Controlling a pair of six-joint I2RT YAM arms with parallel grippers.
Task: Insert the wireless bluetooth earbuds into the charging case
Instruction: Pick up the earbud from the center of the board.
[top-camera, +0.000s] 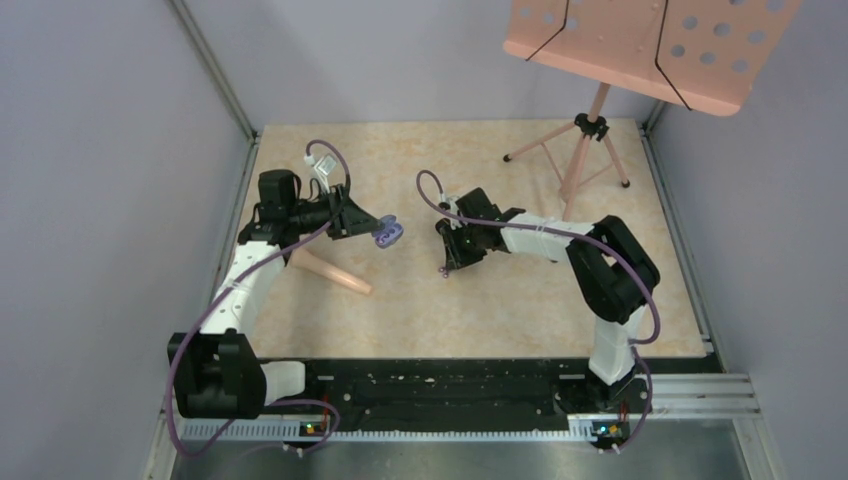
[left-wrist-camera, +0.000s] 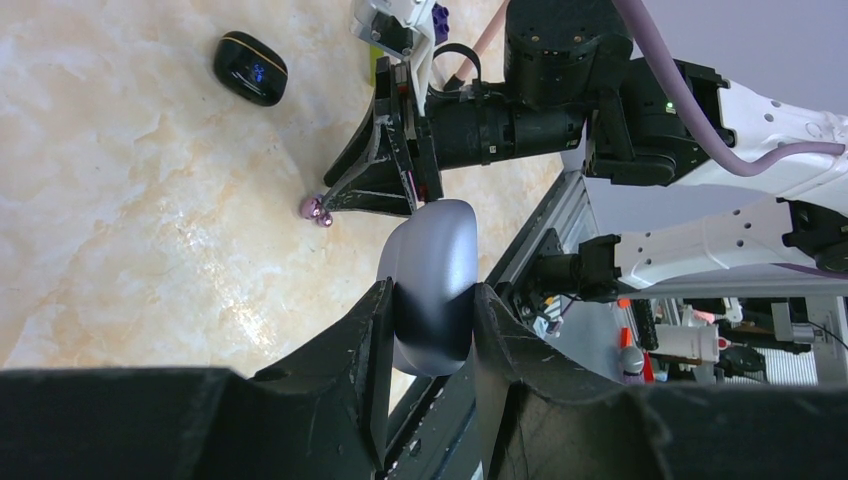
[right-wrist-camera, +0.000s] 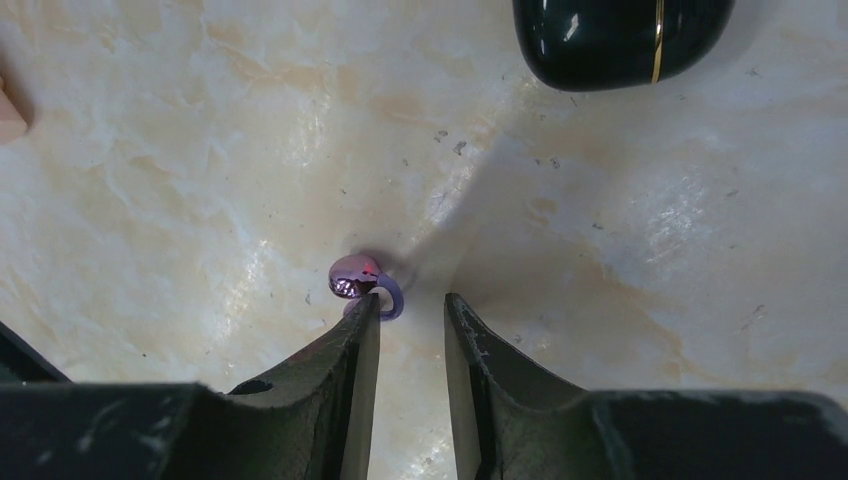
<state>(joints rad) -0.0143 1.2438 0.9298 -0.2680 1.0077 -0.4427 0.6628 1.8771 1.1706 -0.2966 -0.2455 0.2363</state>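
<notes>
A pale purple, ring-like earbud (right-wrist-camera: 362, 282) lies on the marbled table, touching the tip of the left finger (right-wrist-camera: 365, 330) of my right gripper (right-wrist-camera: 410, 302). That gripper is open, with the earbud's loop poking into its gap. The left wrist view shows the same earbud (left-wrist-camera: 317, 208) at the right gripper's (left-wrist-camera: 335, 200) tips. My left gripper (left-wrist-camera: 432, 292) is shut on a smooth lilac charging case (left-wrist-camera: 430, 245) held off the table. From above, this case (top-camera: 389, 233) hangs left of the right gripper (top-camera: 446, 264). A black case with a gold line (right-wrist-camera: 620, 38) lies shut just beyond the earbud.
A pink music stand (top-camera: 585, 150) stands on its tripod at the back right, its desk overhanging the table. A tan rod (top-camera: 335, 272) lies beside the left arm. Grey walls close in the table's left, right and back edges.
</notes>
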